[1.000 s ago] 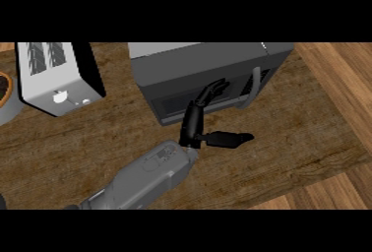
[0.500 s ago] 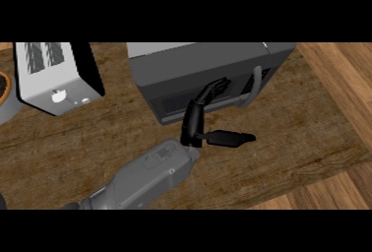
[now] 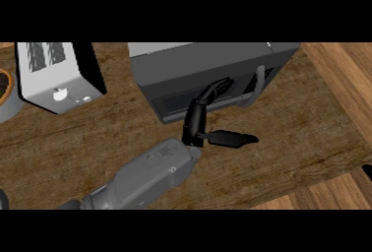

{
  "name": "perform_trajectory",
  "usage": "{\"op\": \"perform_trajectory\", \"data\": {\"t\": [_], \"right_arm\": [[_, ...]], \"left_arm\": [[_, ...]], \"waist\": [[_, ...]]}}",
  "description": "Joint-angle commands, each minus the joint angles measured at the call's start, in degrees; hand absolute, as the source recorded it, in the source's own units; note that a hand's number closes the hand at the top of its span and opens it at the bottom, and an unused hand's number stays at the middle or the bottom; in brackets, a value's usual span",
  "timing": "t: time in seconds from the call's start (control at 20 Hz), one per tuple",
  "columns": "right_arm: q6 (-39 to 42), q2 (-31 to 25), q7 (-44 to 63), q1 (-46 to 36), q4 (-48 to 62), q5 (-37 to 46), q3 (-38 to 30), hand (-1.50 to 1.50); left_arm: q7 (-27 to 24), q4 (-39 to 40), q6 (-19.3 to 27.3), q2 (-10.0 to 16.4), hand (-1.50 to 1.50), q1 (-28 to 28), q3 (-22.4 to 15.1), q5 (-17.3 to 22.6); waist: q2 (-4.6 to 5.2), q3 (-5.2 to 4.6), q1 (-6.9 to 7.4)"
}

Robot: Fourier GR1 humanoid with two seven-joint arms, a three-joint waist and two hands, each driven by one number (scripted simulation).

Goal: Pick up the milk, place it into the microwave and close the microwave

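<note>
The grey microwave (image 3: 210, 61) stands at the back middle of the counter. Its dark door (image 3: 170, 98) looks closed, with a vertical handle (image 3: 258, 86) at the door's right end. My left hand (image 3: 195, 120) reaches up from the lower left. Its straight fingers (image 3: 214, 91) rest against the door just left of the handle, and the thumb (image 3: 231, 139) sticks out to the right. The hand is open and holds nothing. The milk shows nowhere. A black sliver at the right edge (image 3: 367, 170) may be my right hand.
A silver toaster (image 3: 54, 74) stands to the left of the microwave. A round dish (image 3: 4, 96) is cut by the left edge. The counter (image 3: 291, 142) ends at the right and lower right, with wooden floor (image 3: 345, 74) beyond.
My left hand stays against the microwave door, fingers straight. The view has shifted only slightly.
</note>
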Motion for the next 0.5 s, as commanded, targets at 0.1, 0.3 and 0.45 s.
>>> {"op": "perform_trajectory", "data": {"t": [0.1,0.3,0.45], "right_arm": [[3.1,2.1,2.5,-1.3,4.2,-7.8,1.5,-1.50],[4.8,1.0,3.7,-2.9,6.3,-10.3,1.2,-1.50],[5.8,0.7,4.0,-3.3,7.6,-12.2,0.7,-1.50]], "left_arm": [[-0.3,3.9,0.7,0.0,-1.50,-3.6,2.8,2.7],[-1.5,4.4,0.2,0.0,-1.50,-3.2,2.1,3.6],[-2.3,5.0,0.3,0.0,-1.50,-3.3,2.6,4.4]], "waist": [[0.39,-0.17,-0.34],[0.54,-0.21,-0.51],[0.45,-0.18,-1.15]]}}
